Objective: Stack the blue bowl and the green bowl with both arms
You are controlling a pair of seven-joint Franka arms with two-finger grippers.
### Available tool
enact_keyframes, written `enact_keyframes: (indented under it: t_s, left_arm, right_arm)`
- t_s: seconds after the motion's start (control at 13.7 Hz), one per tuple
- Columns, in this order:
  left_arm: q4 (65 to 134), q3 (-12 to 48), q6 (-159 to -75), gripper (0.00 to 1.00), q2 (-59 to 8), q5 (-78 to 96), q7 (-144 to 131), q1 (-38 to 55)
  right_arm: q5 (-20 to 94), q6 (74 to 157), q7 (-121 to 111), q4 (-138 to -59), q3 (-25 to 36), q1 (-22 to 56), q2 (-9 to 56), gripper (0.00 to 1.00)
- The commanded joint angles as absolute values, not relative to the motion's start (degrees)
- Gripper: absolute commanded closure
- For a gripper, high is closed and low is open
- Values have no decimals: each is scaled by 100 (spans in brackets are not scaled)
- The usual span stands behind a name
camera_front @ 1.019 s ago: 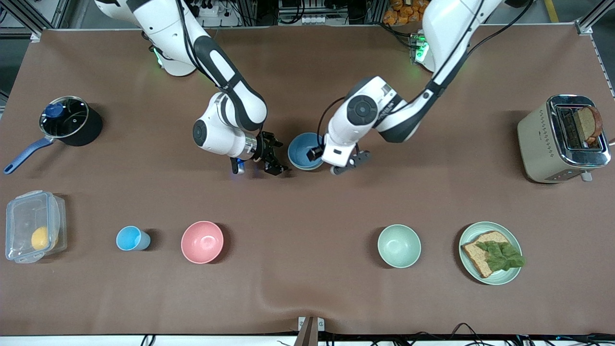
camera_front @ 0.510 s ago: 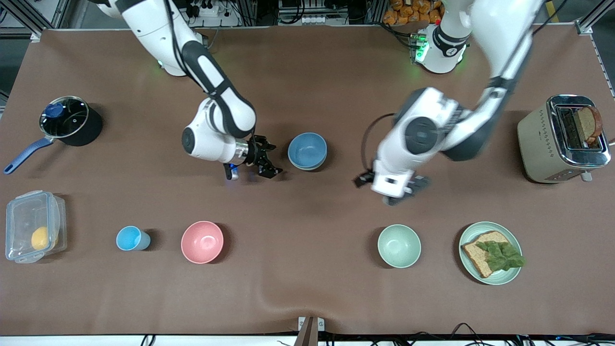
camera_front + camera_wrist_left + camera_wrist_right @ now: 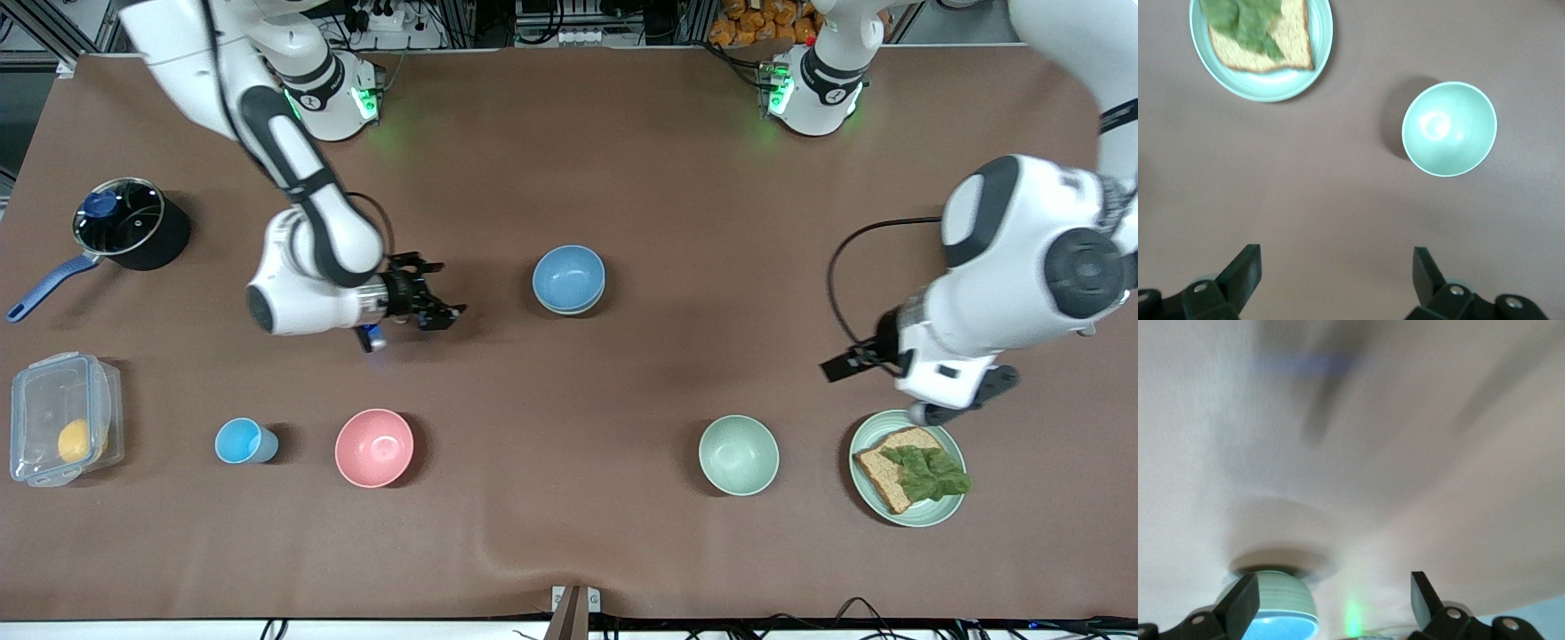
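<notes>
Midway along the tabletop [image 3: 569,133], toward the edge where the bases stand, the blue bowl [image 3: 569,276] sits nested in the green bowl [image 3: 1269,597]; from the front only a thin green rim shows beneath it. The right hand [image 3: 433,307] hovers beside the stack toward the right arm's end, released and empty. The left hand [image 3: 1337,280] hangs released, empty, above bare tabletop near a second green bowl [image 3: 1449,128] and the plate [image 3: 1261,87], whose edge is cut off.
</notes>
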State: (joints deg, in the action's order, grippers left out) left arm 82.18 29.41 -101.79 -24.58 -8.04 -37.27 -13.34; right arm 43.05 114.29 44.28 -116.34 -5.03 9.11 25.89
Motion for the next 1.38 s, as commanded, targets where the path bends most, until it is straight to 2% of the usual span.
enact_keyframes:
  t_s: [0.0,0.22,0.44,0.66,0.73,0.95,1.24,1.31]
  left_arm:
    - [8253,3015,-9863,0,-2110,-888,-3018,-1511]
    - [8253,3050,-9607,0,-1952,-879,-2584,-1739]
    - [8288,3032,-9563,0,-1688,-765,-2321,-1951]
    - [8411,2805,-9116,0,-1346,-738,-2180,-1812]
    - [8455,2586,-9106,0,-1249,-721,-2119,-1576]
    - [8700,1208,-9105,0,-722,-178,-1664,-399]
    - [8921,319,-9070,0,-229,-114,-941,472]
    - [8930,160,-9009,0,-168,-114,-766,596]
  right_arm:
    - [3685,10725,4000,-11471,-598,371,2470,0]
    - [3201,9681,3999,-10805,-572,114,2417,0]
    - [2717,8520,4008,-9803,-475,-210,2417,0]
    - [2242,7728,4182,-8871,-492,-255,2312,0]
    - [2198,7673,4445,-8651,-570,-264,2277,0]
    - [1960,7384,4561,-8062,-756,-369,2189,0]
    - [1469,7286,4264,-7323,-826,-431,1882,0]
    - [998,7295,4080,-7260,-896,-448,1689,0]
